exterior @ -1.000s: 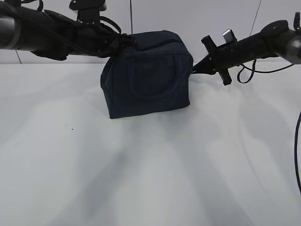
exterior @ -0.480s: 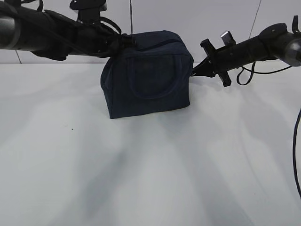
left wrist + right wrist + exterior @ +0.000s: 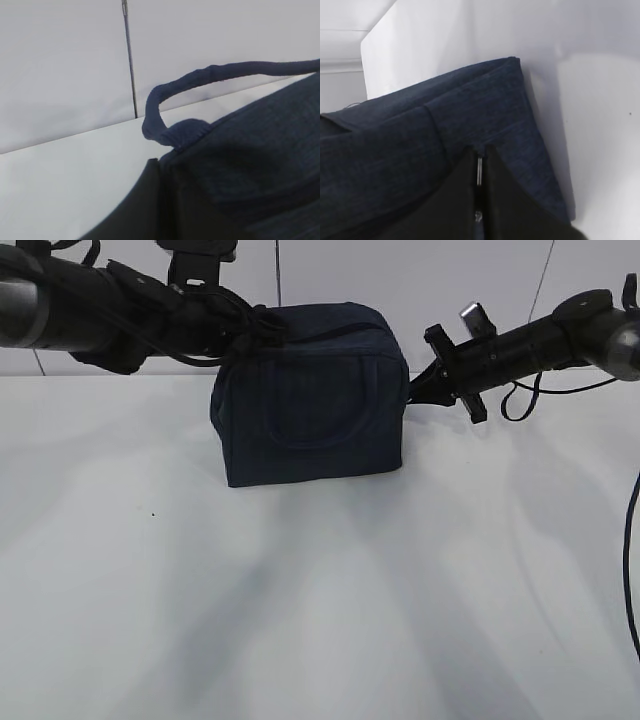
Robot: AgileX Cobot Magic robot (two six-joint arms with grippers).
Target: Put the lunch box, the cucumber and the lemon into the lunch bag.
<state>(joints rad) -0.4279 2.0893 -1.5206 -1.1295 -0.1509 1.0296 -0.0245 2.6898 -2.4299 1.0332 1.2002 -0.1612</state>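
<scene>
The dark navy lunch bag (image 3: 310, 400) stands on the white table, top zipped, one loop handle on its front face. My left gripper (image 3: 262, 322) is at the bag's upper left corner; in the left wrist view (image 3: 162, 200) it is shut on the bag's fabric (image 3: 260, 165), with the other loop handle (image 3: 200, 77) arching beyond it. My right gripper (image 3: 412, 392) is at the bag's upper right end; in the right wrist view (image 3: 479, 152) its fingers pinch the metal ring pull (image 3: 479, 171) of the zipper. The lunch box, cucumber and lemon are out of view.
The white table (image 3: 320, 620) stretches in front of the bag, with a white wall (image 3: 420, 280) close behind it. A black cable (image 3: 632, 560) hangs at the right edge.
The bag has shifted slightly left and up at its left corner. The right gripper has followed it a little to the left, and both grips hold.
</scene>
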